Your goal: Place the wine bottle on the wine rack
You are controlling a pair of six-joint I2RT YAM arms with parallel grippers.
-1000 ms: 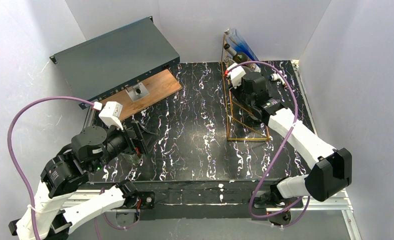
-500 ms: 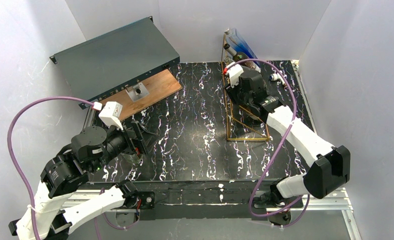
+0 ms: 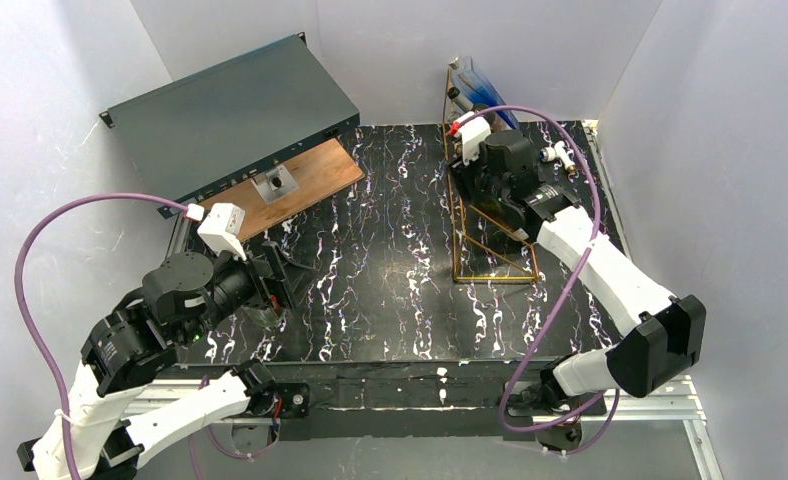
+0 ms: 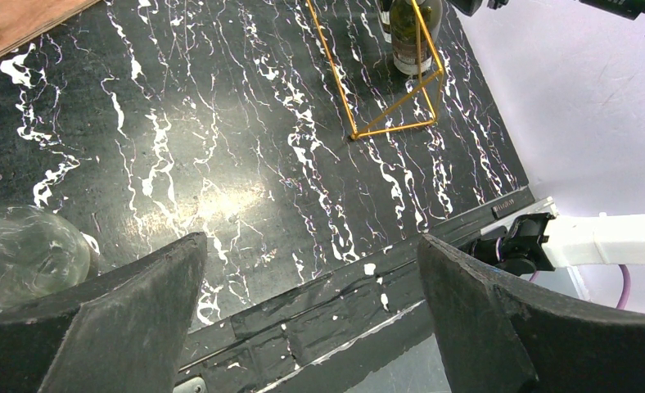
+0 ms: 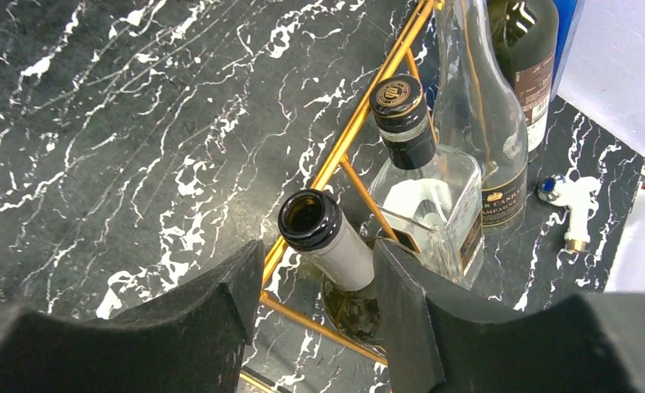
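**Q.** Where is the wine bottle, and how is it held?

**A.** Right wrist view, lower centre: the wine bottle [image 5: 340, 254] leans inside the wine rack [image 5: 333, 155] with its open mouth upward. A gold rung crosses its shoulder, and its base is lost in shadow. The right gripper [image 5: 317, 246] straddles the neck with its jaws parted. A sliver of gap shows on the frame-left side; contact on the other side cannot be told. It does not look like a clamping grip. The left gripper [image 4: 311, 239], in the lower half of its own view, is spread wide above the table [image 4: 221, 123] with nothing between its fingers.

**Q.** What could go wrong from here?

**A.** There are three likely hazards:
- (a) A finger could rub the neck on withdrawal and drag or lever the bottle out of its seat.
- (b) The bottle could tip toward frame right, against the square clear bottle [image 5: 426, 196] just beside it.
- (c) A knock to the thin wire frame, which looks light, could shift the rack and everything leaning on it.

A retreat along the line of the neck, with the jaws wider, seems the safest move.
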